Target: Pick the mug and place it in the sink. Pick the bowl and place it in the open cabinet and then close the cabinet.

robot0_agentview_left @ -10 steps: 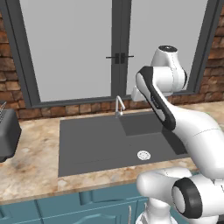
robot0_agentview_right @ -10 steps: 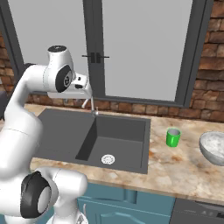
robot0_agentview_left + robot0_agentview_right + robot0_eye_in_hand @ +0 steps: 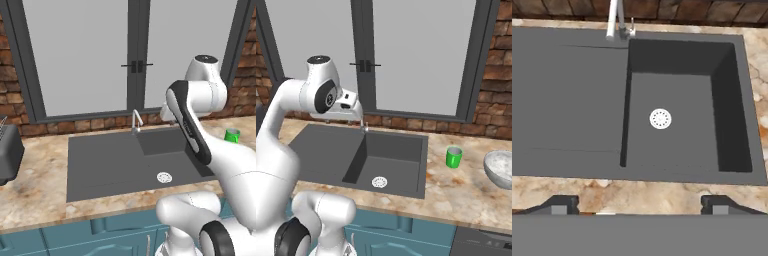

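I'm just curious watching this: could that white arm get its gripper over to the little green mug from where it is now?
Probably yes. The mug stands on the counter right of the sink, the bowl a short way to its right, and the gripper is open and empty above the basin.

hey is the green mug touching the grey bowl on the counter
Apart. The right base view shows the mug standing on the counter to the right of the sink, with a plain strip of bare countertop between it and the bowl farther right.

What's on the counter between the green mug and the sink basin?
Nothing: in the right base view, only bare speckled counter separates the mug from the sink.
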